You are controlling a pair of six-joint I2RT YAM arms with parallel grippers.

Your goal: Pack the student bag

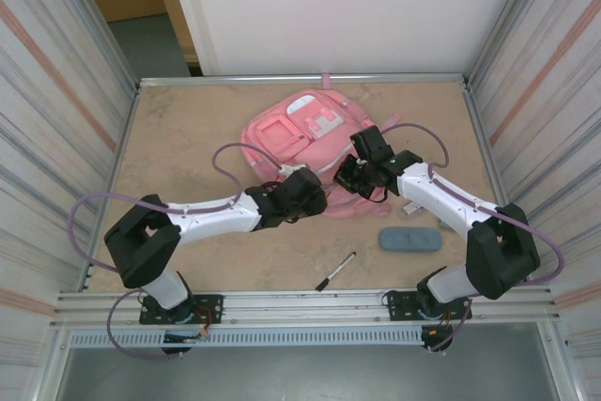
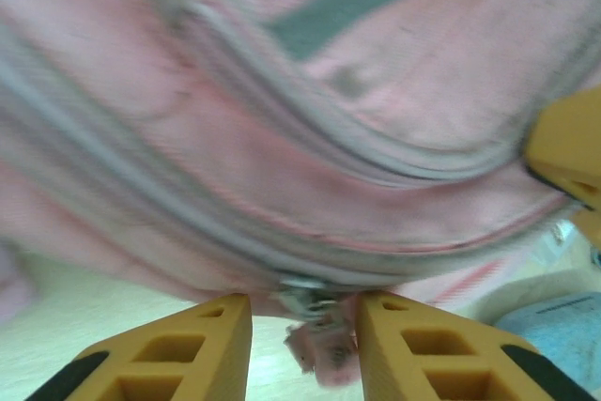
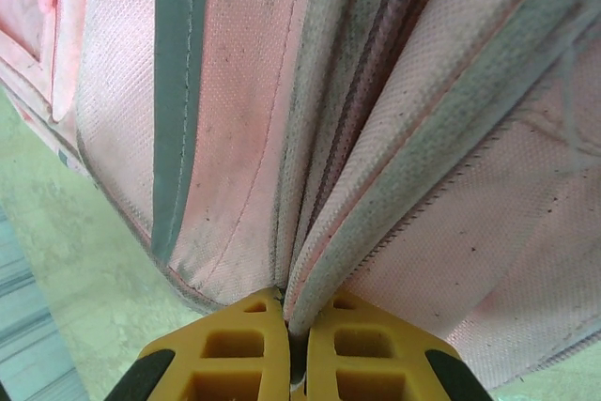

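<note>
The student bag (image 1: 300, 133), a large pink fabric backpack with pale zip trims and a white patch, lies flat on the sandy beige table (image 1: 188, 138). It is close to the middle of the far edge, with its front pockets facing up. Both arms reach to the near side of the bag.

The left gripper (image 2: 305, 331) is at the near edge of the bag, low over the table. Its yellow fingers (image 2: 188, 349) stand partly apart. A small metal zip pull (image 2: 302, 300) with a pink tab hangs in the gap between them, and I cannot tell if a finger touches it.

The right gripper (image 3: 296, 345) is just beside it, at the near right side of the bag. Its jaws are pressed together on a fold of the pink fabric along a pale zip seam (image 3: 394, 176), so it is holding the bag there.

A flat blue-grey oblong case (image 1: 410, 239) lies on the table toward the near right corner, apart from the bag. A black and white marker pen (image 1: 335, 270) lies near the middle of the near edge.
</note>
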